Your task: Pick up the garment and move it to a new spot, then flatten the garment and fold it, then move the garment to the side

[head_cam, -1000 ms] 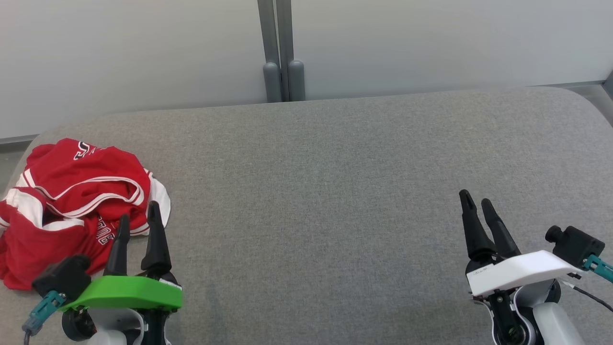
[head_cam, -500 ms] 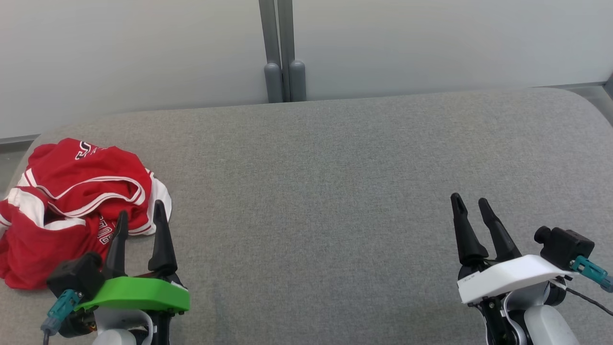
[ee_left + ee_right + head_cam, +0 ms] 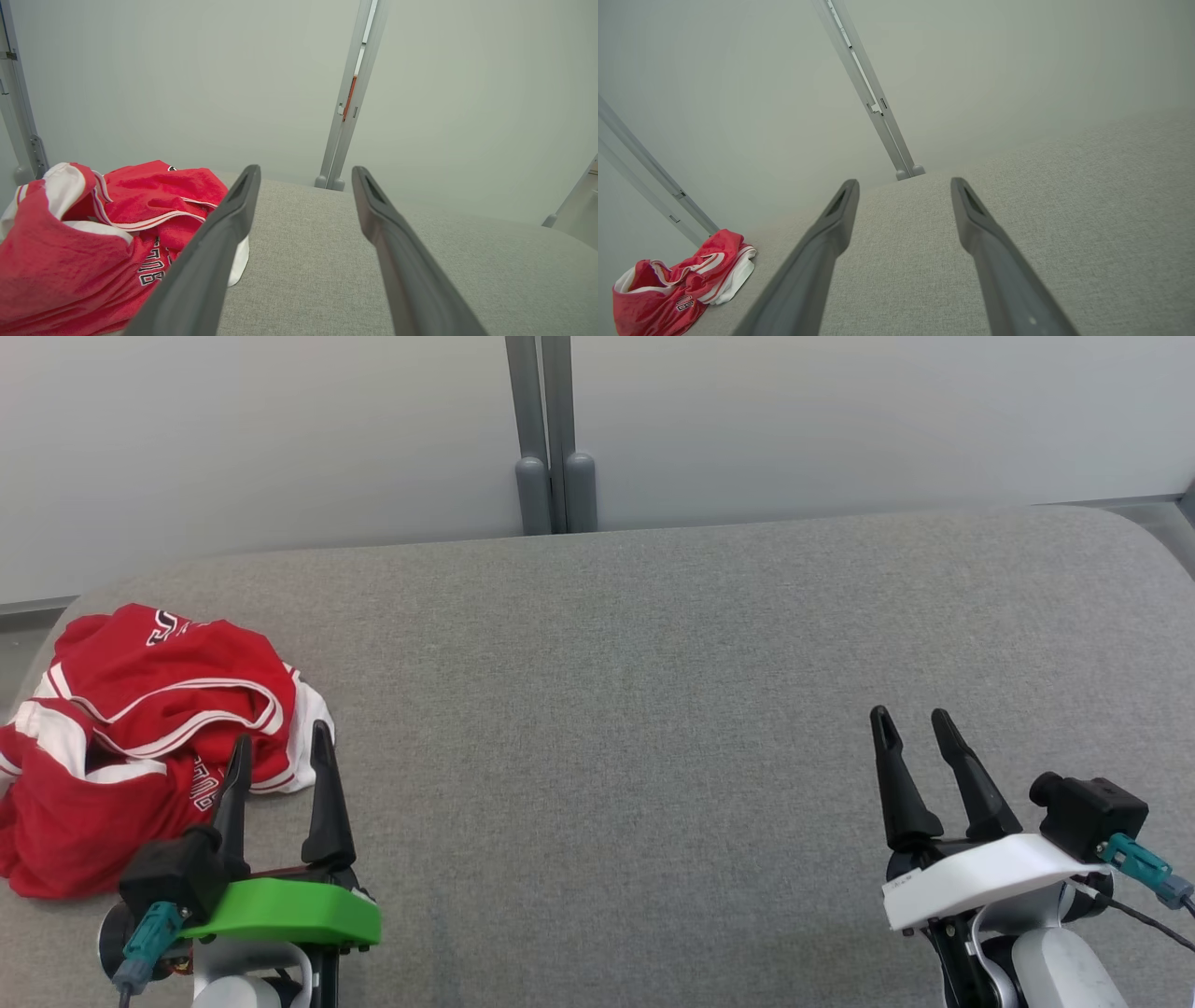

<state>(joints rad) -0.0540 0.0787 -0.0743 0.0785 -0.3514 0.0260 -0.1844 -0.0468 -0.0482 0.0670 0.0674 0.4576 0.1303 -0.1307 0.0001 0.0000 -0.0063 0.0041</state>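
Garment (image 3: 140, 728), red with white trim, lies crumpled at the left edge of the grey padded surface (image 3: 607, 709) in the head view, near its rounded far-left corner. The left gripper (image 3: 283, 733) stands at the heap's near right side, jaws spread. One finger shows against the red cloth and the other beside the white hem, but I cannot tell if either touches. The right gripper (image 3: 908, 713) is well apart at the lower right, jaws likewise spread over plain fabric. Open grey fabric stretches between the two grippers and back to the far edge, where a grey post (image 3: 551, 429) rises against the pale wall (image 3: 840, 420).

In the left wrist view the garment (image 3: 70, 242) bulks to the left of the left gripper (image 3: 304, 169). The gap between the spread fingers looks onto open padded surface (image 3: 303, 261) as far as the far edge.

In the right wrist view the right gripper (image 3: 904, 181) points across wide open padded surface (image 3: 1087, 210). The garment (image 3: 677, 289) lies small at the lower left, by the surface's edge.
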